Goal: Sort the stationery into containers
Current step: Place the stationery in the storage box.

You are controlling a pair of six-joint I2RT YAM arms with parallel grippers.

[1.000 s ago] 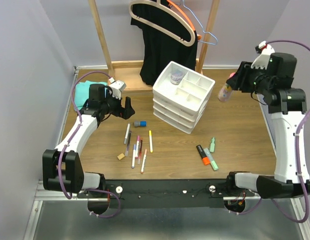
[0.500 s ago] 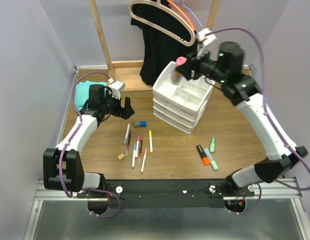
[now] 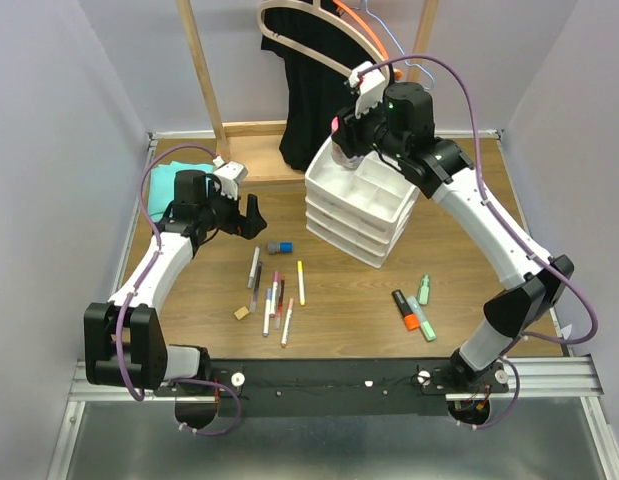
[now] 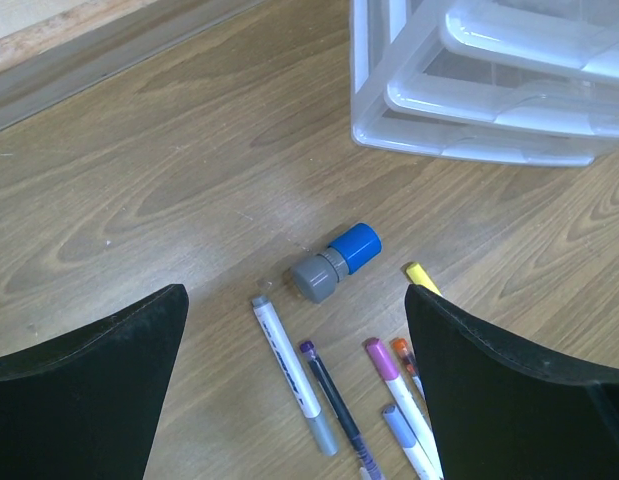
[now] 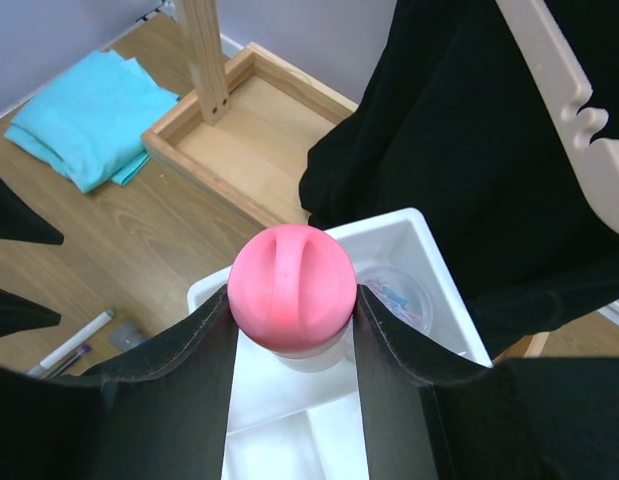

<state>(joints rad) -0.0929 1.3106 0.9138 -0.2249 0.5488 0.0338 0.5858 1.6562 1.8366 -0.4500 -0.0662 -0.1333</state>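
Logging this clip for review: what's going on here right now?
The right tool grips the pink-capped bottle and holds it over the white organiser's top tray, not yet released. The left tool hangs open above the blue-capped tube on the table. Pens, highlighters and the eraser lie unsorted there.

Hanging black garment crowding far side of organiser, bare tabletop between pens and highlighters

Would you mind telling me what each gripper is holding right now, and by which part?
Right gripper holds the pink-capped bottle by its sides near the cap; left gripper holds nothing.
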